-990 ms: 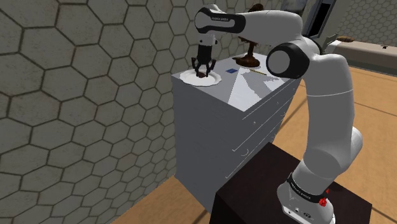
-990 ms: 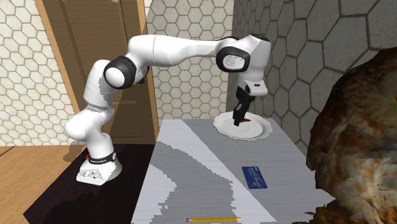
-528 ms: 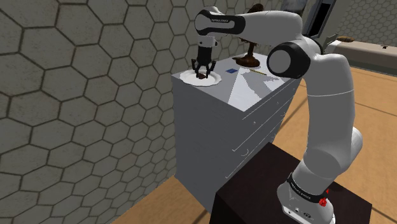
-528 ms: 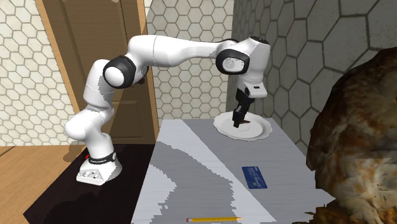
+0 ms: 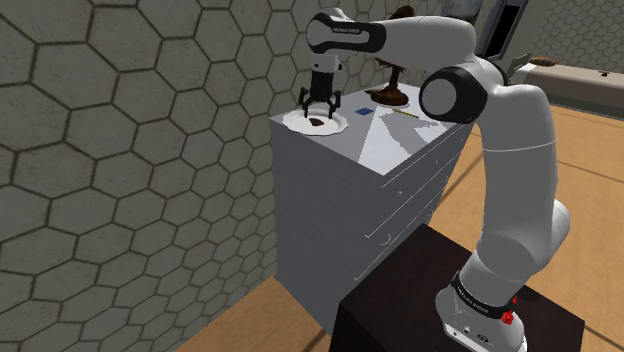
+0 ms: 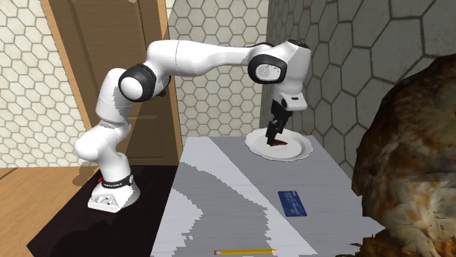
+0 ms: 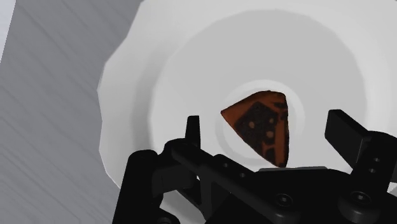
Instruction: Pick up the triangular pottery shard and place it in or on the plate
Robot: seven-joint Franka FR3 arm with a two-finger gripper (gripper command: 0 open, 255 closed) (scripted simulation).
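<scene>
Holding: the gripper (image 7: pixel 264 118) is gripping nothing; its two black fingers are standing wide apart, one on each side of the shard, touching neither the shard nor the plate.
Shard: the triangular pottery shard (image 7: pixel 261 127), orange-brown with dark patches, is lying flat in the plate's central well, directly under the gap between the fingers.
Plate: the white plate (image 5: pixel 338 125) is sitting on top of the white chest of drawers (image 5: pixel 340 220), at the end nearest the hexagon-tiled wall (image 5: pixel 120 170).
Hand: in the shoulder view the gripper is hovering just above the plate and pointing straight down, with its fingertips clear of the shard.
Reason: judging from the spread fingers over a shard that is supporting itself, the hand is keeping centred over the well so the piece is lying where it belongs.
Progress: the placing is looking complete, since the shard is resting on the plate on its own.
Next: a straight lift is looking safest, with the fingers spread so neither one is catching the shard or the rim.
Bystanders: a blue card (image 6: pixel 291 203) and a yellow pencil (image 6: pixel 246 251) are lying well apart from the plate, out of the way.
</scene>
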